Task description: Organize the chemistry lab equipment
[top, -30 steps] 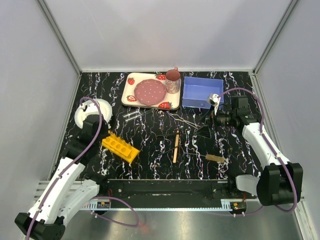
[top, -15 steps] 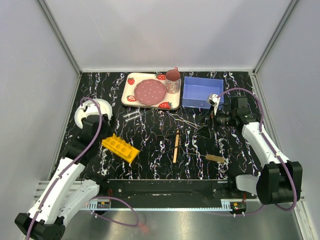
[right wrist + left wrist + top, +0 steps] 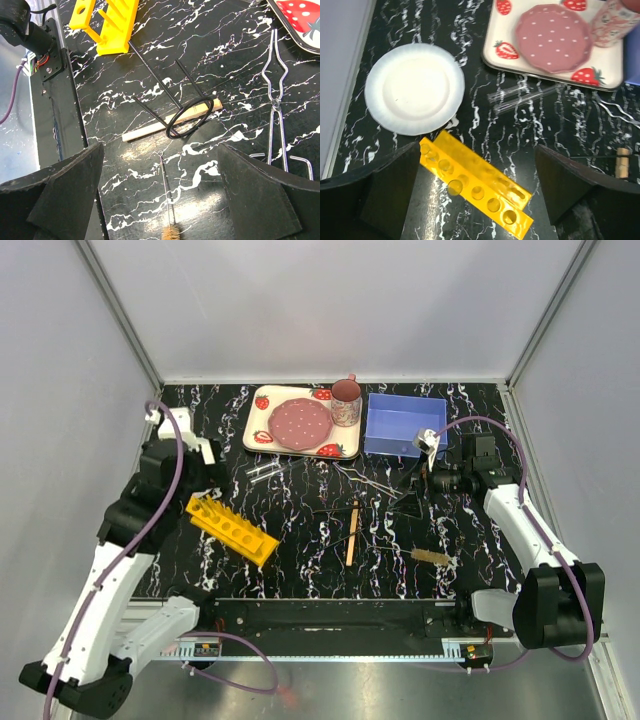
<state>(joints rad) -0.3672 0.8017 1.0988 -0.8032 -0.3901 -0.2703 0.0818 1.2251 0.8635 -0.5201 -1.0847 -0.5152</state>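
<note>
Jaws wide apart, the left gripper point(image 3: 476, 147) hovers over the yellow rack point(image 3: 470, 180) near the counter's left edge. The right gripper point(image 3: 160, 145), likewise spread, hangs toward the right edge.

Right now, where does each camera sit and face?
Top external: overhead behind the robot, looking down on the table; left arm and right arm show.
Left wrist: above the left side, looking down on the yellow rack and white plate; left end effector's fingers frame it.
Right wrist: looking leftward across the wooden stick and tongs; right end effector's fingers frame it.
Shared: all three show the yellow rack.
</note>
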